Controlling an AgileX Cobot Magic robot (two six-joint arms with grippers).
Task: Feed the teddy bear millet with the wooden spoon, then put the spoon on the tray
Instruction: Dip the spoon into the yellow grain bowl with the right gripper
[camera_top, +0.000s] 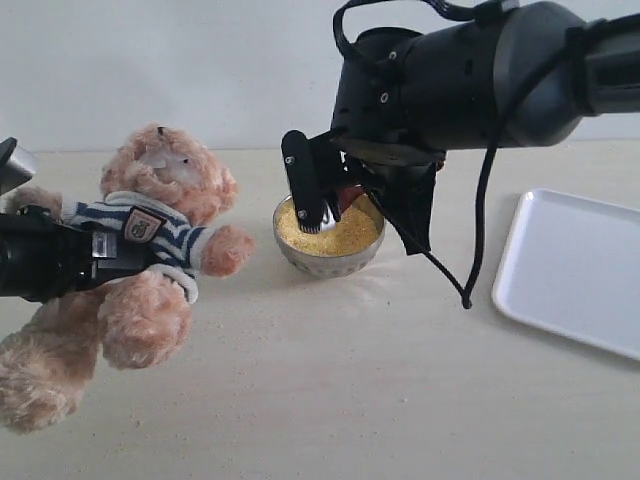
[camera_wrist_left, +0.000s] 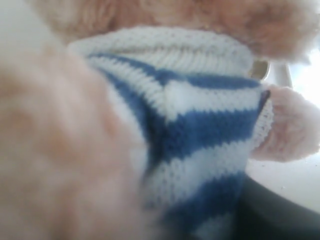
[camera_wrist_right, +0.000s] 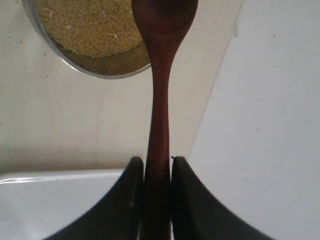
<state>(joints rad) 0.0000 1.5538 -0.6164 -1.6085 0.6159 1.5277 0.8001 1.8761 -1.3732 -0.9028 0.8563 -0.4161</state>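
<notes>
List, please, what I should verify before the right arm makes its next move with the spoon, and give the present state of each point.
1. Grip: the wooden spoon is clamped by its handle in the right claw: ok.
2. Position: the spoon head is at the rim of the bowl of millet: ok.
3. Load on the spoon: cannot tell, its hollow is not shown.
4. The left claw holds the teddy bear at the striped shirt: ok.
5. The tray has nothing on its visible part: ok.
</notes>
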